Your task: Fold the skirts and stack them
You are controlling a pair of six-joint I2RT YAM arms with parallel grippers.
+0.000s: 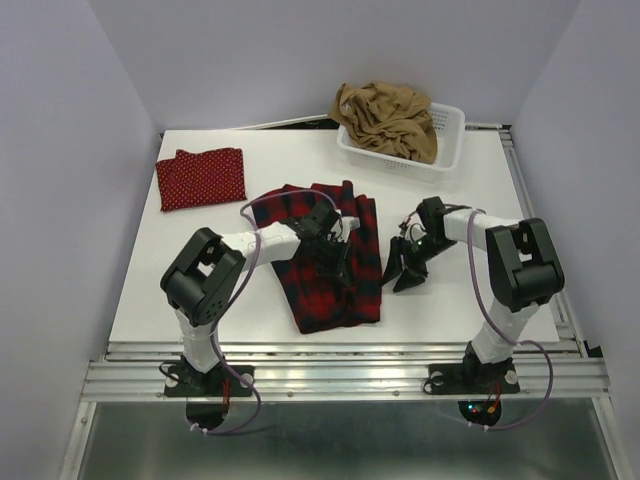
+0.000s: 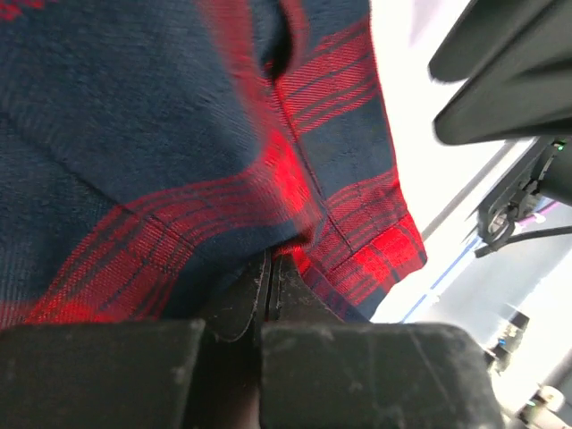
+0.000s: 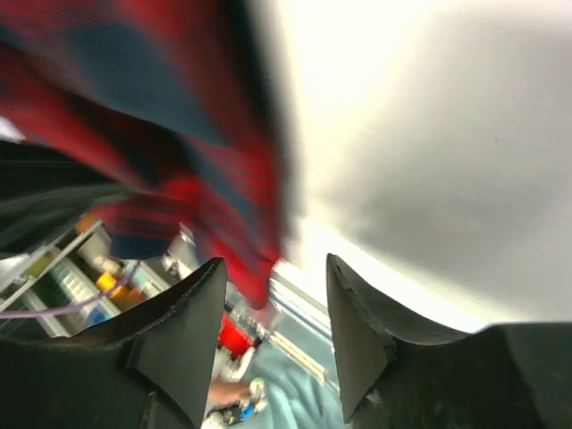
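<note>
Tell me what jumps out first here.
The red-and-black plaid skirt lies rumpled mid-table, the left gripper shut on it and the right gripper open by its right edge. A red dotted skirt sits folded at the back left; a tan skirt is heaped in the white basket at the back right.

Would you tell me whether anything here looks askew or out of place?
The tan-brown skirt is heaped crumpled in the white mesh basket, draping over its rim; the plaid skirt lies rumpled and skewed.
</note>
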